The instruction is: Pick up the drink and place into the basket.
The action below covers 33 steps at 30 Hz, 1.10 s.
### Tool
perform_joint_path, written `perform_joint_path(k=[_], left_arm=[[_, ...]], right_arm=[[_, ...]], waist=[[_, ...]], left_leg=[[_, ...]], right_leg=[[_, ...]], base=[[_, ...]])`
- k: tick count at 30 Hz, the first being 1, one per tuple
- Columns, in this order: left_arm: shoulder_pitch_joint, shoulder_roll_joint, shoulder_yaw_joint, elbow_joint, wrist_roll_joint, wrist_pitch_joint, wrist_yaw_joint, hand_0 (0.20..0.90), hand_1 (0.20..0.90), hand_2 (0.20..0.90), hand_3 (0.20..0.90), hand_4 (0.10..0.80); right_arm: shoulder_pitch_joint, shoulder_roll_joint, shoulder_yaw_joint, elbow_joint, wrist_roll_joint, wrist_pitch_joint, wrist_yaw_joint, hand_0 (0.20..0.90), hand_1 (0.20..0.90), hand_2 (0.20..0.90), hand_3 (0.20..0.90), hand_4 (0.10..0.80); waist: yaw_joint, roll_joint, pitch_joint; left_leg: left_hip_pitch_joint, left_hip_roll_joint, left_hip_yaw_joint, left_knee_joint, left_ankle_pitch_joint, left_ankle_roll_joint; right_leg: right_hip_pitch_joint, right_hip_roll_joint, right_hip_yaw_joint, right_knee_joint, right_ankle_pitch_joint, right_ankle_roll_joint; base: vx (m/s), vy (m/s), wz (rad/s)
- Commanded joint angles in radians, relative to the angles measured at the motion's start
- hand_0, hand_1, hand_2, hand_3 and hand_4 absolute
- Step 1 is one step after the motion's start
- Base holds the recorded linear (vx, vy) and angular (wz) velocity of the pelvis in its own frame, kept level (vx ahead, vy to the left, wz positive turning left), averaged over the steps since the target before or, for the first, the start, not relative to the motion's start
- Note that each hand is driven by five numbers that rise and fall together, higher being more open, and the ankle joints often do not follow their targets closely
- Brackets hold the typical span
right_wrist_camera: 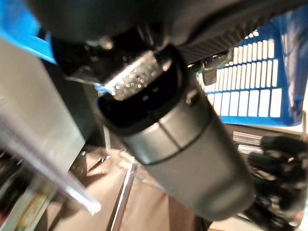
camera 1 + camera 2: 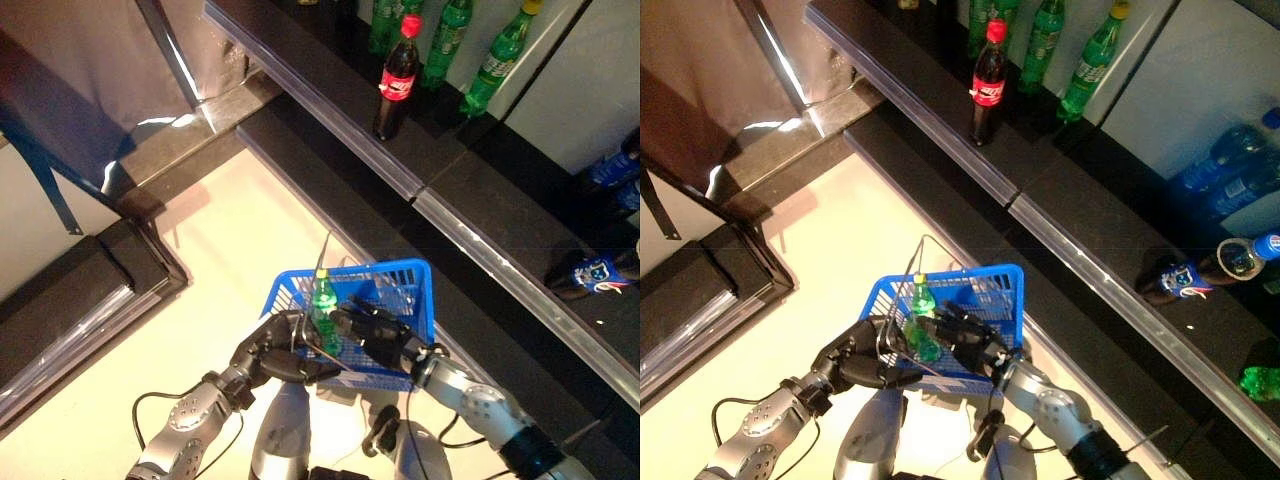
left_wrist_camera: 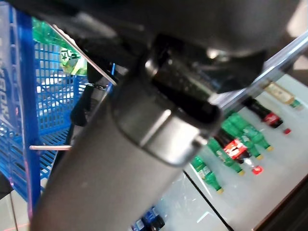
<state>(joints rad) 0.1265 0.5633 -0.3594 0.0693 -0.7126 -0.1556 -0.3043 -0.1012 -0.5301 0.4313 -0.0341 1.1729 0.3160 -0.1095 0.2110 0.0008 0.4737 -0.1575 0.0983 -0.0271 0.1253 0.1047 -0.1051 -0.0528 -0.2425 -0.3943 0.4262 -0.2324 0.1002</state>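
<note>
A green drink bottle (image 2: 323,295) stands upright inside the blue mesh basket (image 2: 405,275), at its near left corner. My right hand (image 2: 375,335) reaches over the basket from the right, its fingers open beside the bottle's lower body. At the basket's near left edge my left hand (image 2: 275,355) is curled round the thin wire handle (image 2: 327,255), which stands up above the bottle. In both wrist views a forearm fills most of the picture, with blue mesh (image 3: 24,96) (image 1: 260,91) and other things showing past it.
A dark shelf with a shiny front rail (image 2: 400,180) runs diagonally beyond the basket. On it stand a cola bottle (image 2: 397,80) and several green bottles (image 2: 445,40); blue-labelled bottles (image 2: 595,272) lie farther right. A dark low cabinet (image 2: 90,290) sits at the left.
</note>
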Motion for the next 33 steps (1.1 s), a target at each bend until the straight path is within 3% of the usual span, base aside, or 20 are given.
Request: perform_joint_path(k=[1, 18, 23, 24, 33], left_arm=[[-0.017, -0.038, 0.065, -0.201, -0.072, -0.263, -0.036, 0.3, 0.3, 0.3, 0.2, 0.1], [0.044, -0.063, 0.108, 0.01, 0.03, -0.282, 0.117, 0.3, 0.3, 0.3, 0.2, 0.1], [0.051, -0.084, 0.106, 0.103, 0.095, -0.291, 0.194, 0.3, 0.3, 0.3, 0.2, 0.1], [0.067, -0.108, 0.116, 0.199, 0.136, -0.3, 0.239, 0.3, 0.3, 0.3, 0.2, 0.1], [0.07, -0.178, 0.16, 0.431, 0.139, -0.277, 0.307, 0.3, 0.3, 0.3, 0.2, 0.1]], right_arm=[[-0.012, -0.008, -0.033, -0.095, -0.028, -0.07, 0.121, 0.9, 0.9, 0.9, 0.9, 0.8], [0.079, -0.104, -0.119, -0.274, -0.108, -0.126, 0.342, 0.9, 0.9, 0.9, 0.9, 0.8], [0.092, -0.091, -0.135, -0.277, -0.104, -0.157, 0.346, 0.9, 0.9, 0.9, 0.9, 0.8], [0.119, -0.071, -0.165, -0.267, -0.102, -0.165, 0.379, 0.9, 0.9, 0.9, 0.9, 0.8], [0.201, -0.019, -0.228, -0.202, -0.182, -0.146, 0.401, 0.9, 0.9, 0.9, 0.9, 0.8]], waist=[[-0.008, -0.029, -0.08], [-0.064, -0.064, -0.134], [-0.078, -0.065, -0.152], [-0.095, -0.064, -0.174], [-0.157, -0.068, -0.237]], left_leg=[[0.026, -0.013, 0.032, 0.068, -0.046, 0.06], [0.078, 0.013, 0.084, 0.043, -0.056, 0.053], [0.091, 0.016, 0.096, 0.034, -0.059, 0.052], [0.106, 0.021, 0.113, 0.022, -0.064, 0.051], [0.15, 0.039, 0.171, -0.01, -0.072, 0.042]], right_leg=[[0.025, 0.035, 0.007, -0.126, 0.175, -0.037], [0.045, 0.057, 0.071, -0.172, 0.185, -0.015], [0.049, 0.057, 0.088, -0.184, 0.189, -0.01], [0.058, 0.054, 0.101, -0.203, 0.191, -0.004], [0.072, 0.051, 0.149, -0.253, 0.206, 0.013]], base=[[0.006, -0.031, -0.14], [-0.003, -0.009, -0.13], [-0.012, 0.015, -0.17], [-0.015, 0.058, -0.23], [0.008, 0.024, -0.22]])
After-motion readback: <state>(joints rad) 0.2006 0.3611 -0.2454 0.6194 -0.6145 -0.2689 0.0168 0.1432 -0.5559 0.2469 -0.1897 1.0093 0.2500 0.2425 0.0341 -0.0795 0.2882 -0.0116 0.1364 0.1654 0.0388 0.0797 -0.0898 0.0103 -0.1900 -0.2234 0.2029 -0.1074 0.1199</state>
